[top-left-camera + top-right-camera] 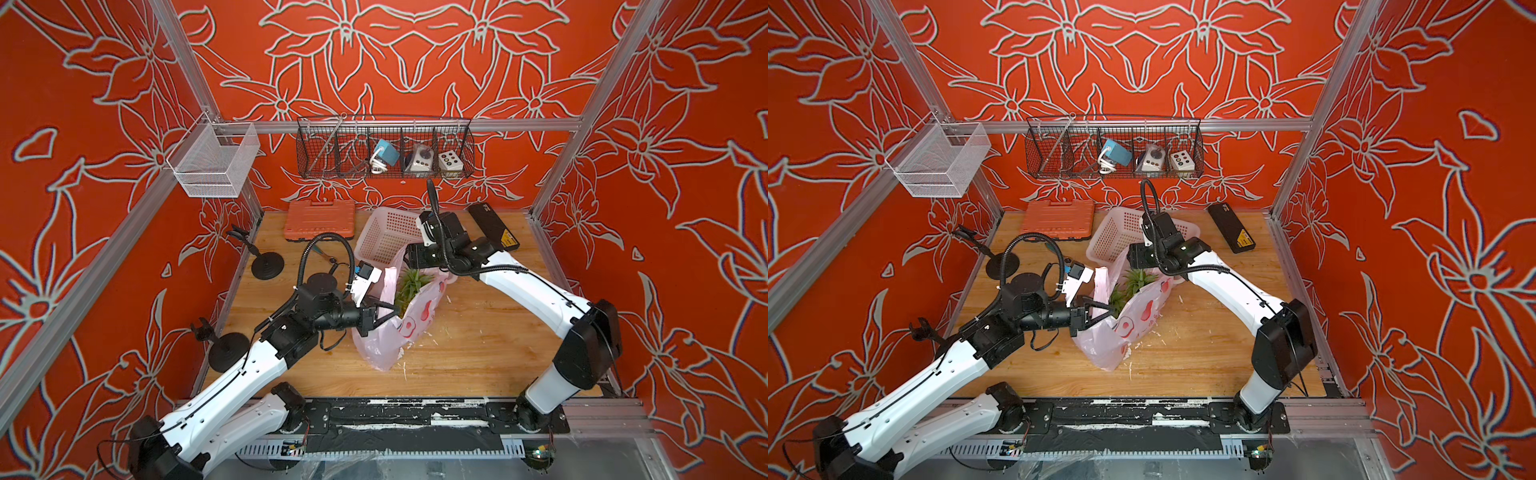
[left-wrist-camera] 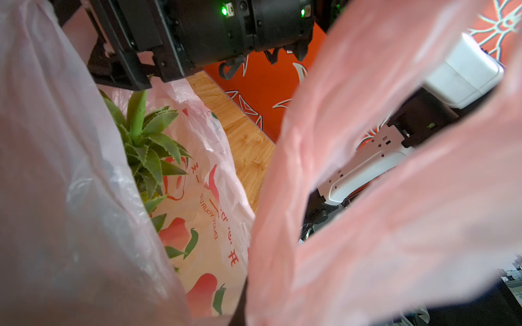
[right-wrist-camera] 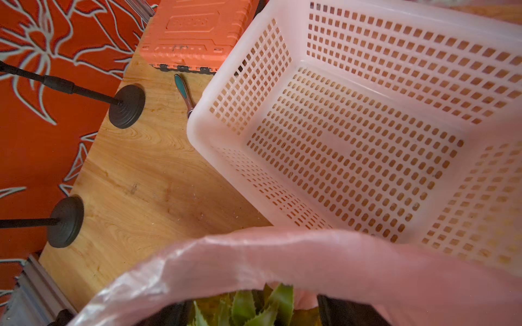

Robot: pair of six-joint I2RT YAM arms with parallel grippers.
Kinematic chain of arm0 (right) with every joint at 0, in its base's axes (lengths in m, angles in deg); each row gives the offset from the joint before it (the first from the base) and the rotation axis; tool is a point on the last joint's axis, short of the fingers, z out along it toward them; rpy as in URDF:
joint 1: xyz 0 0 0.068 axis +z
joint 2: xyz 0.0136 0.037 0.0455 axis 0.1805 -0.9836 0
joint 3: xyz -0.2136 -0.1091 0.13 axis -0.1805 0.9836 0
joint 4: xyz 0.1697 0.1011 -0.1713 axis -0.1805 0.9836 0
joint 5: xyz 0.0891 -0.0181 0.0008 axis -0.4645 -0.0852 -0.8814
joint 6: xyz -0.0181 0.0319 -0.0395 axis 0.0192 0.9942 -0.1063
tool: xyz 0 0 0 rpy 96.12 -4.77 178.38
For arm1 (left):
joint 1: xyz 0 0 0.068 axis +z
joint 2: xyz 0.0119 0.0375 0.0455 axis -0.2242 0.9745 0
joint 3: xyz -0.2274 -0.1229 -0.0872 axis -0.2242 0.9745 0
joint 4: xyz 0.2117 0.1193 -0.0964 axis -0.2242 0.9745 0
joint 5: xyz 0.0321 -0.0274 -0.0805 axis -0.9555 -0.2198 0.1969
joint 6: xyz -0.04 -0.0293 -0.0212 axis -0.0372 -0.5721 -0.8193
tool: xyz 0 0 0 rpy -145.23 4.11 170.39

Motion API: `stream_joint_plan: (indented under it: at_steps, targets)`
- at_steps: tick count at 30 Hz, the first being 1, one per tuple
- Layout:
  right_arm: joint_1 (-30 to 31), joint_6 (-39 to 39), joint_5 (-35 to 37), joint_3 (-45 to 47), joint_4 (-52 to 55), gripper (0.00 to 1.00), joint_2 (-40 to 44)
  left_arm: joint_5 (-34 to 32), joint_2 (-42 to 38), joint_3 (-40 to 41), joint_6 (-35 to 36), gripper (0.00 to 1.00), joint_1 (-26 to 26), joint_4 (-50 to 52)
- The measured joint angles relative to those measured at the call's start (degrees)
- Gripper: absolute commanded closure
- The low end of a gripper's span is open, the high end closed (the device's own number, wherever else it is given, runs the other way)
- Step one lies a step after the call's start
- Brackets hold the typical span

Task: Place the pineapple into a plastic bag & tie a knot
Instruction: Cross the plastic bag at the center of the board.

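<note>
The pale-pink plastic bag (image 1: 388,340) printed with red peaches stands open mid-table in both top views (image 1: 1121,332). The pineapple sits inside; its green crown (image 1: 411,286) pokes out of the mouth (image 2: 147,141). My left gripper (image 1: 395,311) is shut on the bag's near rim. A pink handle loop (image 2: 367,211) hangs across the left wrist view and hides the fingers. My right gripper (image 3: 254,316) reaches into the bag's far side, its dark fingers (image 3: 169,313) apart with the crown (image 3: 254,304) between them. The knot is not in view.
A white perforated basket (image 1: 386,237) stands just behind the bag, under my right wrist. To its left is an orange tool case (image 1: 320,220) and to its right a black box (image 1: 494,228). Black round-base stands (image 1: 270,266) line the left edge. A teal-handled tool (image 3: 183,93) lies beside the basket.
</note>
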Motion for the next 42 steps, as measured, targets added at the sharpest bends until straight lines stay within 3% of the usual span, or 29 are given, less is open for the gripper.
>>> stream_joint_plan:
  at_steps: [5,8,10,11,16,20,27,36,37,39,42]
  targets:
    - [-0.1,1.9,0.2,0.0,-4.0,0.56,-3.3,0.0,0.1,0.0,0.0,1.00,0.0,0.0]
    - [-0.2,3.0,1.6,0.0,-5.5,0.78,-5.0,0.0,0.2,0.0,0.0,1.00,0.0,0.0]
    - [-0.3,3.5,2.6,-0.1,-6.0,0.98,-5.3,0.0,0.2,0.0,0.0,1.00,0.0,0.0]
    - [-0.5,3.3,2.9,-0.1,-6.2,1.00,-5.3,-0.1,0.2,0.0,0.0,1.00,0.0,0.0]
    - [-1.3,1.8,2.4,-1.9,-4.5,1.00,-3.4,-1.7,-0.3,-1.1,0.6,1.00,0.0,2.3]
    - [-2.5,-3.3,-1.2,-8.9,4.3,1.00,0.8,-4.0,-0.4,-7.4,3.5,1.00,0.0,8.7]
    - [-4.2,-12.2,-13.7,-23.5,23.5,1.00,6.8,-10.7,2.1,-17.8,10.2,1.00,0.8,18.9]
    - [-9.6,-13.0,-34.0,-20.8,31.6,1.00,6.2,-12.3,5.4,-20.3,12.1,1.00,3.8,23.8]
    - [-10.0,-13.1,-34.4,-19.9,31.5,0.94,6.1,-12.0,5.5,-20.3,12.0,1.00,3.8,23.7]
    - [-10.5,-12.9,-34.5,-18.1,31.4,0.62,6.1,-11.6,5.5,-20.3,12.0,1.00,3.8,23.3]
    - [-10.6,-12.8,-33.5,-16.2,31.1,0.34,6.1,-11.0,5.9,-20.3,11.9,1.00,3.8,22.4]
